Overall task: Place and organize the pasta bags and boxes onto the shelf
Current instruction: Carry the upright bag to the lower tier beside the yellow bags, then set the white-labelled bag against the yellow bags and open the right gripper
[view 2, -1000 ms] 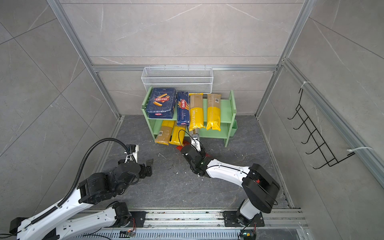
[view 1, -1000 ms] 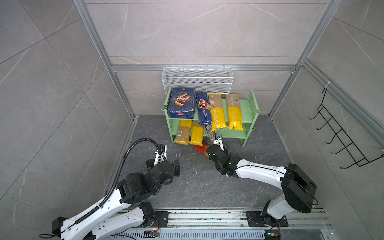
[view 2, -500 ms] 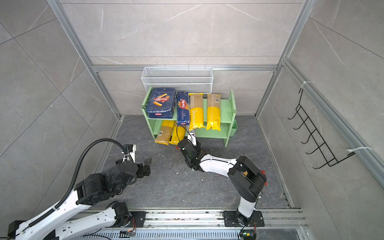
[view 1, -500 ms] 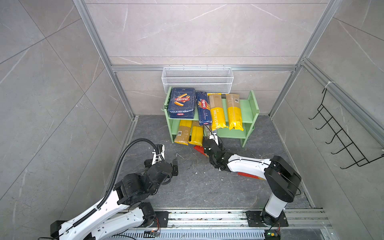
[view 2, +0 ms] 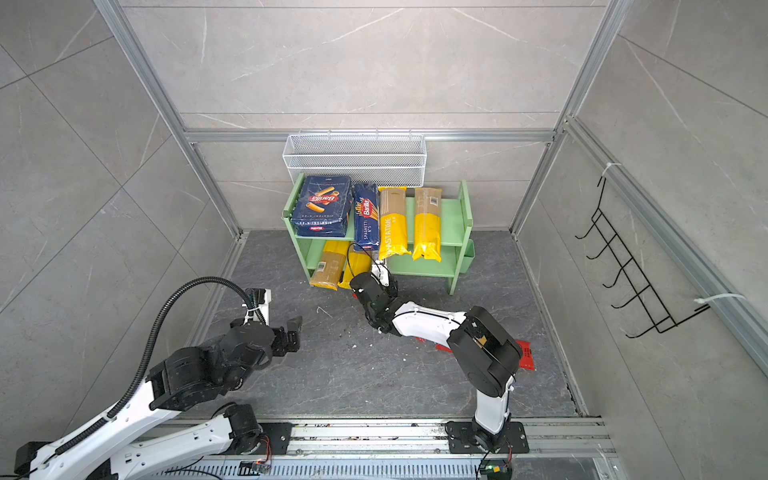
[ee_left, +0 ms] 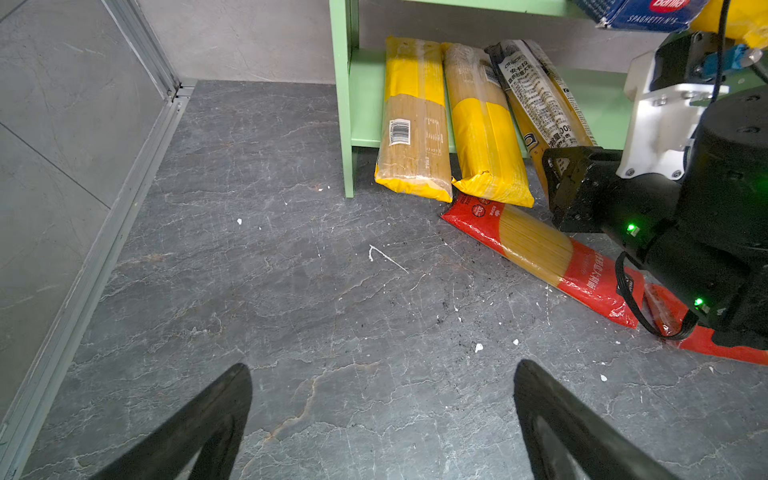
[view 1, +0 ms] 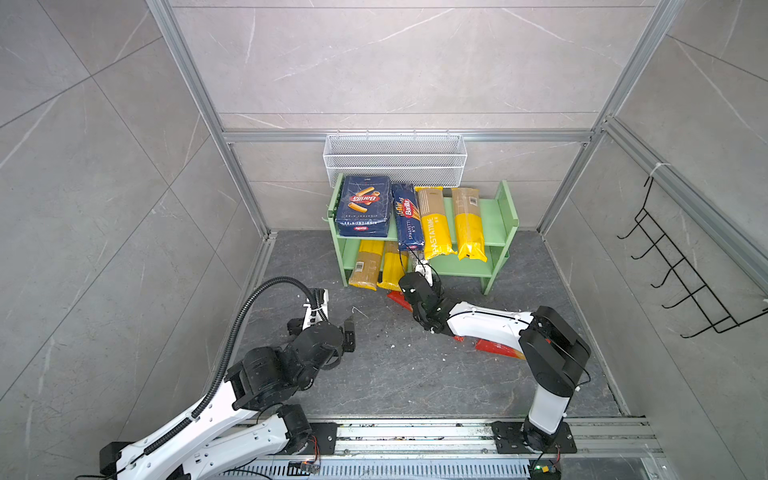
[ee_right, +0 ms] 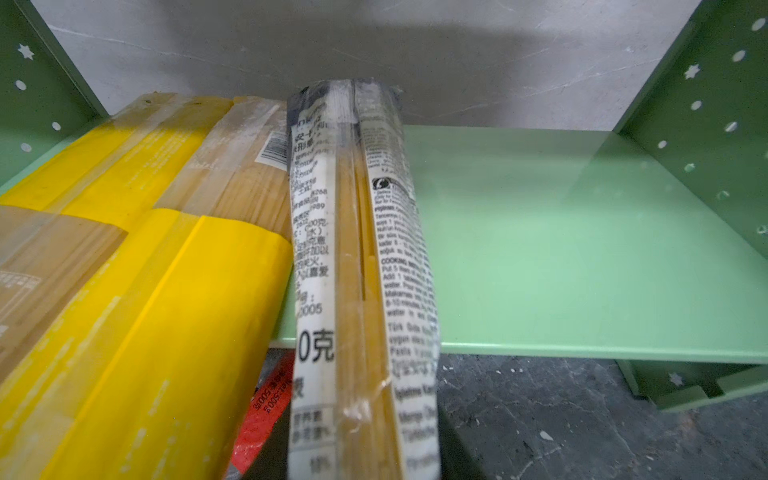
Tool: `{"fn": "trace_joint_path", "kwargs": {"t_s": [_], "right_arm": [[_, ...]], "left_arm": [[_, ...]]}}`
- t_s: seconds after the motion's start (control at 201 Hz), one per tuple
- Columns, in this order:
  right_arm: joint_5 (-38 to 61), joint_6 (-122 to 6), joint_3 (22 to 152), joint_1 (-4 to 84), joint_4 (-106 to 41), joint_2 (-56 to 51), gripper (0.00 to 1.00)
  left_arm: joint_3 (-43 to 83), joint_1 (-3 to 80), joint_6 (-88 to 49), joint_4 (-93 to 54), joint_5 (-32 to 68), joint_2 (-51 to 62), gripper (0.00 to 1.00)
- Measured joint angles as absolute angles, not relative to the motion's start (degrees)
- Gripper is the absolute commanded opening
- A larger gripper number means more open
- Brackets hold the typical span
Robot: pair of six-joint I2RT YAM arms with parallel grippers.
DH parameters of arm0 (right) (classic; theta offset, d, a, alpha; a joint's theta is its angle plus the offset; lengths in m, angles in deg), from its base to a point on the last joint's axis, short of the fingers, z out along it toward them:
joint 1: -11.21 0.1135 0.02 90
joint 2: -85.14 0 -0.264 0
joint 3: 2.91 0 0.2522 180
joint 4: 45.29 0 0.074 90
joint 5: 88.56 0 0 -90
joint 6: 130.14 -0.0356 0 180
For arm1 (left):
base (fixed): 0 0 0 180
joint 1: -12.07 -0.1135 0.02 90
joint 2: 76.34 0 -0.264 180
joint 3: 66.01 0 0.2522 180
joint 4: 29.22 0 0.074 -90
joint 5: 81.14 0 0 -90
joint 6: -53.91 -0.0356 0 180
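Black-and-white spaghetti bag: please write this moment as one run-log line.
right gripper: shut on black-and-white spaghetti bag | far end: on green shelf lower tier, beside yellow bags | left gripper: open, empty | floor: two red-ended bags

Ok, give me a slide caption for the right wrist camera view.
Black-and-white printed spaghetti packet slanting onto the lower shelf, beside two yellow packets.

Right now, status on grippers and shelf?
Left gripper open, over floor. Right gripper shut on black-and-white packet, resting on lower shelf. Two red packets on floor.

shelf (view 1: 496,216) top: boxes (view 1: 363,205) left, bags (view 1: 434,224) right | floor (view 1: 395,374): packet (ee_left: 536,249) before shelf
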State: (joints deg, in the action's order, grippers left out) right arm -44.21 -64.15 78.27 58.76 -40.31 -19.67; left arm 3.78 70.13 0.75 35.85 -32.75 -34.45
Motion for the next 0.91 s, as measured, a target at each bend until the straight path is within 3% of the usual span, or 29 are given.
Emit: {"fn": "trace_joint_path", "kwargs": {"t_s": [0.219, 0.657, 0.702, 0.906], "right_arm": [[-44.8, -64.9, 78.4, 58.7, -40.1, -19.7, 0.75], [-44.8, -66.1, 74.0, 58.7, -40.3, -13.7, 0.87], [-44.8, -66.5, 73.8, 58.7, -40.1, -13.2, 0.99], [-44.3, -67.6, 72.1, 58.7, -39.8, -10.6, 0.99]], "left_arm": [[3.8, 70.1, 0.7, 36.0, -32.7, -35.1, 1.00], [3.8, 70.1, 0.7, 36.0, -32.5, -35.3, 1.00], [3.8, 70.1, 0.7, 36.0, -32.5, -35.5, 1.00], [3.8, 70.1, 0.8, 36.0, -32.0, -36.4, 1.00]]}}
